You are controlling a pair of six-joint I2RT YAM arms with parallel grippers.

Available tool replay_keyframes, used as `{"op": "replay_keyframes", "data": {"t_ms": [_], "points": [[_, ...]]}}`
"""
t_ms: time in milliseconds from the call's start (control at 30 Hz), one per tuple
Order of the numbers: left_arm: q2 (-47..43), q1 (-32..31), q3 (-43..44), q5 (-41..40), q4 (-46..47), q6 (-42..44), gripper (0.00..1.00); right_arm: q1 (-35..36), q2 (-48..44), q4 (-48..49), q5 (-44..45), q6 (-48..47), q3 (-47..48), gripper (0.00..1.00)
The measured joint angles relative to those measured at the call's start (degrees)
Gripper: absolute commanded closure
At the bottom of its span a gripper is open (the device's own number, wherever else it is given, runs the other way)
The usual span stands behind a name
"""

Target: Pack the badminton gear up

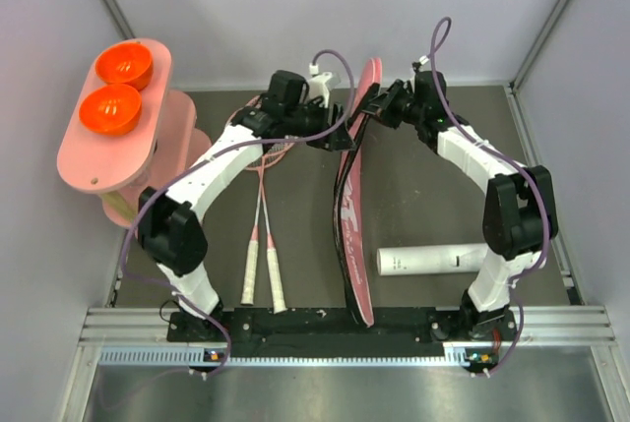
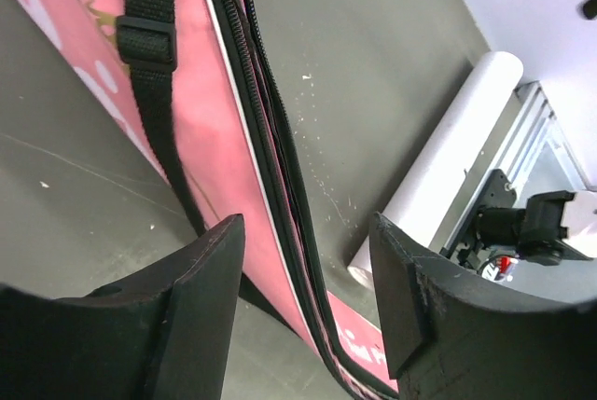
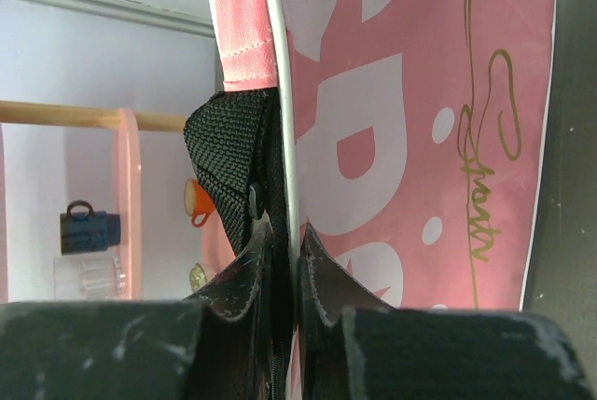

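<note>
Pink bag (image 1: 346, 215) on edge, right hand (image 3: 287, 237) pinching it, left hand (image 2: 306, 241) spread

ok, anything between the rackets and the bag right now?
Nothing lies on the table between the rackets and the bag. The bag stands on edge, its top end pinched by the right fingers. The left arm crosses above the racket heads.
</note>
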Motion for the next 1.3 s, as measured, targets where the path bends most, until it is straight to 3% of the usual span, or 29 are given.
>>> {"op": "replay_keyframes", "data": {"t_ms": [267,300,533,633,833,933,1300], "points": [[7.5,-5.0,4.7,-8.4,-2.6,1.6,0.7,0.0,-0.1,0.9,-0.8,0.4,-0.4,1.0],[7.6,-5.2,5.0,-9.6,-2.8,1.7,0.8,0.0,-0.1,0.9,-0.8,0.4,-0.4,1.0],[8.0,-5.3,5.9,-13.2,-3.6,1.6,0.73,0.0,-0.1,1.5,-0.6,0.4,-0.5,1.0],[8.5,-5.3,6.3,-13.2,-3.4,1.2,1.0,0.0,-0.1,1.6,-0.8,0.3,-0.7,0.96],[9.1,-5.3,6.5,-13.4,-3.3,0.7,1.0,-0.2,-0.1,-0.1,-1.7,-1.6,-0.6,0.57],[8.9,-5.3,5.6,-13.6,-1.4,0.1,1.0,-0.3,-0.2,-3.3,-3.1,-4.4,-0.2,0.49],[5.8,-5.3,0.1,-13.9,3.8,-5.7,1.0,-0.3,-11.3,-8.9,-4.7,-9.3,-9.5,0.53]]}}
